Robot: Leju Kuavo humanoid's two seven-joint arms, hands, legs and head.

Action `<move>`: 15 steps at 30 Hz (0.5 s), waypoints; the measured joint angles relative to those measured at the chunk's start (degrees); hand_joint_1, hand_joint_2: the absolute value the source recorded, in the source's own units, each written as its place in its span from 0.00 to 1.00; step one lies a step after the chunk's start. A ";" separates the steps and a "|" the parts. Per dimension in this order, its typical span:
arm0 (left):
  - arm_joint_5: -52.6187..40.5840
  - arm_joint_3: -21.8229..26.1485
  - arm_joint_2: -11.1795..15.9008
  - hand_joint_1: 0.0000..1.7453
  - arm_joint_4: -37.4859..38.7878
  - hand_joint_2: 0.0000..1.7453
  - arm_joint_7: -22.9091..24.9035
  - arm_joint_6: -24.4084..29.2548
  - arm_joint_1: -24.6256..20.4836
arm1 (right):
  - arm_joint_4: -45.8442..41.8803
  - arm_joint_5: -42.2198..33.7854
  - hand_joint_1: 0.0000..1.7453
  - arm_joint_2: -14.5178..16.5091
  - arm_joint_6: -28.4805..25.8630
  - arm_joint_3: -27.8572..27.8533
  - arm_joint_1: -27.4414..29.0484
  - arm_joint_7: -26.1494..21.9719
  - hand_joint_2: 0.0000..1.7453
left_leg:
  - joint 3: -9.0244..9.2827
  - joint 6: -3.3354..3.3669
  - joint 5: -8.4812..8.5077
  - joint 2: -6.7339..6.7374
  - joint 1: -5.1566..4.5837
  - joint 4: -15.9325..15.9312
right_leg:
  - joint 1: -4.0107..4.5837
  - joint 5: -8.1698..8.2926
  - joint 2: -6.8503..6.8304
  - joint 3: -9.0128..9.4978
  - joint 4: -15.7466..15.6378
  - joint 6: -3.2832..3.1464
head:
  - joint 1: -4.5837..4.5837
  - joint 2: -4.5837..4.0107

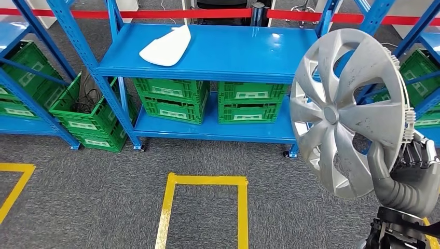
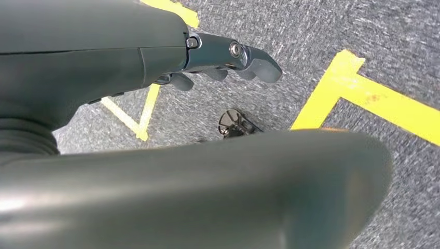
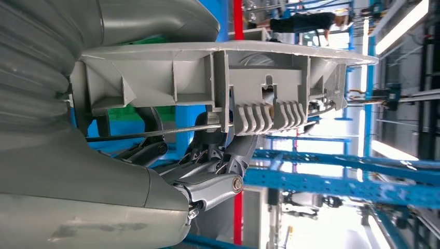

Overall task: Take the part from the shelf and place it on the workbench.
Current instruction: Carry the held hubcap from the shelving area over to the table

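at the right edge of the head view you have the silver hubcap (image 1: pixel 346 111) held upright in the right hand (image 1: pixel 410 171), its face turned toward you and its rim overlapping the right post of the blue shelf (image 1: pixel 218 49). the thumb runs up in front of the lower spokes and the darker fingers sit behind the rim, so the hand grips the part by its lower right edge. a white part (image 1: pixel 167 46) lies flat on the top board near its left end, well apart from the hubcap. green crates (image 1: pixel 212 99) fill the lower board, and more stand slanted on the carpet at the left. before the shelf the grey carpet (image 1: pixel 93 197) lies open, with a yellow tape box (image 1: pixel 205 202) in the middle.

in the left wrist view your left hand (image 2: pixel 223 59) hangs over the carpet and yellow tape lines (image 2: pixel 363 96); its fingers are stretched forward, lightly bent, holding nothing.

in the right wrist view you see the hubcap's ribbed back and wire ring, with the fingers (image 3: pixel 218 155) curled in against that back, thumb on the other side, blue shelf beams beyond
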 joint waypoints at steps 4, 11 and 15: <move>-0.20 -0.05 -0.02 0.00 0.00 0.00 0.28 -0.05 0.09 | -0.01 0.32 1.00 0.05 -0.08 0.16 -0.41 0.46 1.00 | -1.37 -1.28 -0.29 -0.05 0.11 1.03 | -0.04 1.68 -0.21 -0.76 -0.48 -1.62 | -0.29 0.00; 0.53 -0.09 -0.25 0.00 0.00 0.00 0.73 -0.42 0.13 | -0.01 0.91 1.00 0.08 -0.37 0.49 -0.81 1.70 1.00 | -3.06 -1.53 -7.85 -0.06 0.25 12.34 | 0.23 4.61 -0.19 -4.20 -0.60 -2.43 | -2.03 0.00; 0.55 -0.09 -0.22 0.00 0.00 0.00 0.74 -0.52 -0.10 | -0.01 1.03 1.00 0.08 -0.40 0.49 -0.86 1.79 1.00 | 5.80 -0.21 -4.88 -0.01 -0.32 -1.35 | 0.46 5.82 -0.09 -5.48 -0.16 -1.54 | -2.73 0.00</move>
